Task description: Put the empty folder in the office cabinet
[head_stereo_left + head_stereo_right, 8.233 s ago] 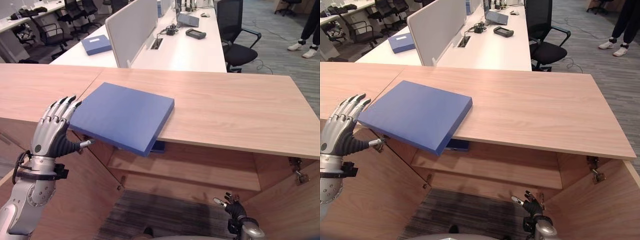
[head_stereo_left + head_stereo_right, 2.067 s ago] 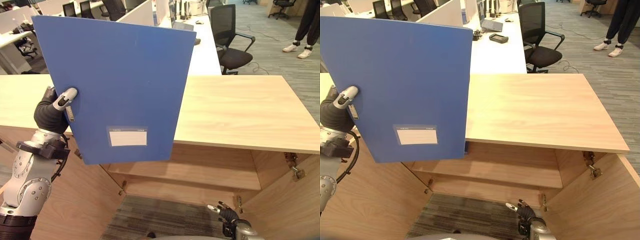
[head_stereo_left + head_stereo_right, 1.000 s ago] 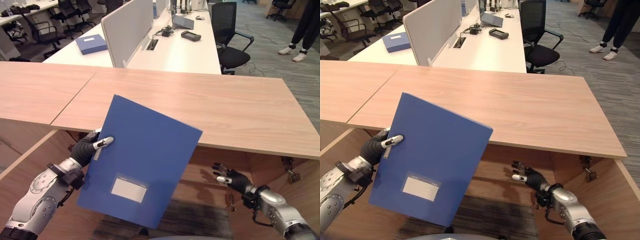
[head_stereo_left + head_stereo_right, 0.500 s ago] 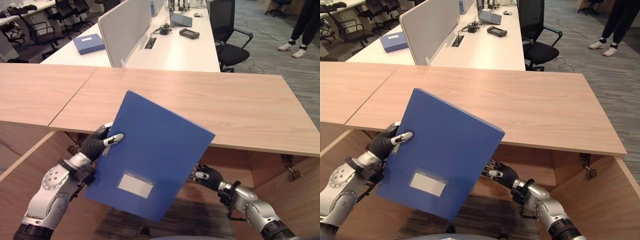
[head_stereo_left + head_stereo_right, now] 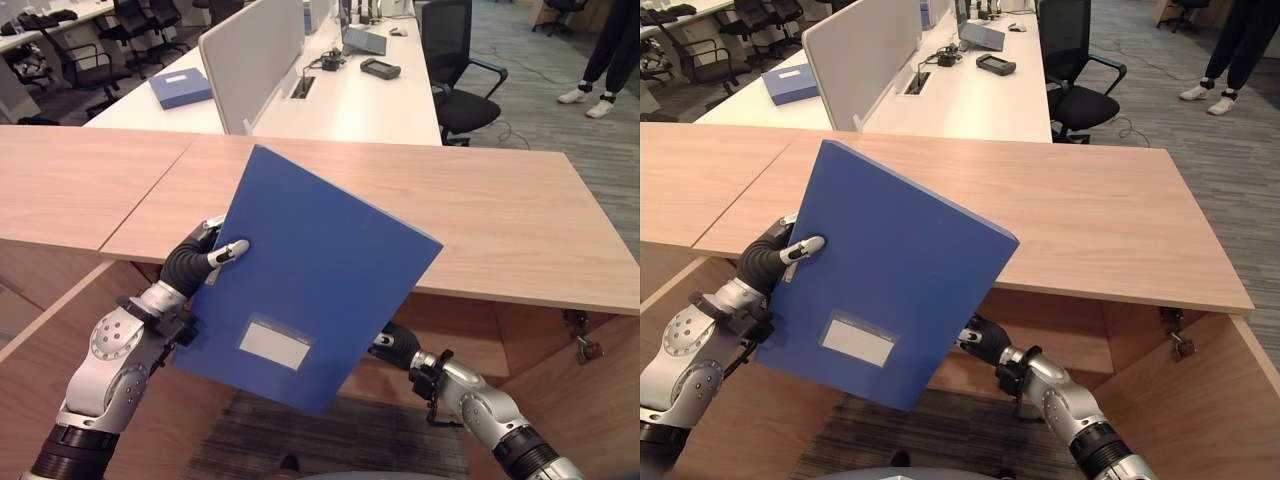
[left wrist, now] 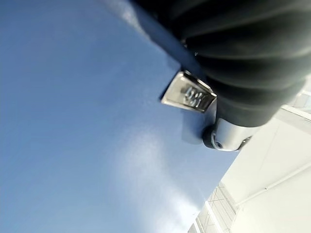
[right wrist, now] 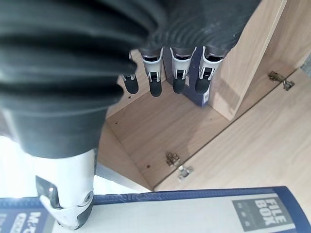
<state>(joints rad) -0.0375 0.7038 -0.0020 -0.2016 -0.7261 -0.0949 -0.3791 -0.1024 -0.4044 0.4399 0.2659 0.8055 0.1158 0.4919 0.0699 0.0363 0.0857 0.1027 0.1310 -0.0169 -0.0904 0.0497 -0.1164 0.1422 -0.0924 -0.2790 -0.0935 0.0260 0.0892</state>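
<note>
A blue folder point(image 5: 310, 280) with a white label hangs tilted in front of the open wooden cabinet point(image 5: 470, 330). My left hand point(image 5: 195, 265) is shut on its left edge, the thumb point(image 6: 228, 136) pressed on the front face and the other fingers behind. My right hand point(image 5: 396, 346) reaches behind the folder's lower right side. In the right wrist view its fingers point(image 7: 179, 73) are straight and point into the cabinet, and its thumb point(image 7: 68, 204) lies by the folder's labelled spine point(image 7: 194, 213).
Another blue folder point(image 7: 204, 99) stands inside the cabinet. Cabinet doors hang open at left point(image 5: 50, 330) and right point(image 5: 590, 420) under the wooden counter top point(image 5: 500, 220). Beyond are white desks with a divider point(image 5: 255, 60), a blue folder point(image 5: 180, 88), an office chair point(image 5: 460, 60) and a person's legs point(image 5: 610, 50).
The folder has risen a little and tilted more upright in my left hand. My right hand has come up behind the folder's lower right edge.
</note>
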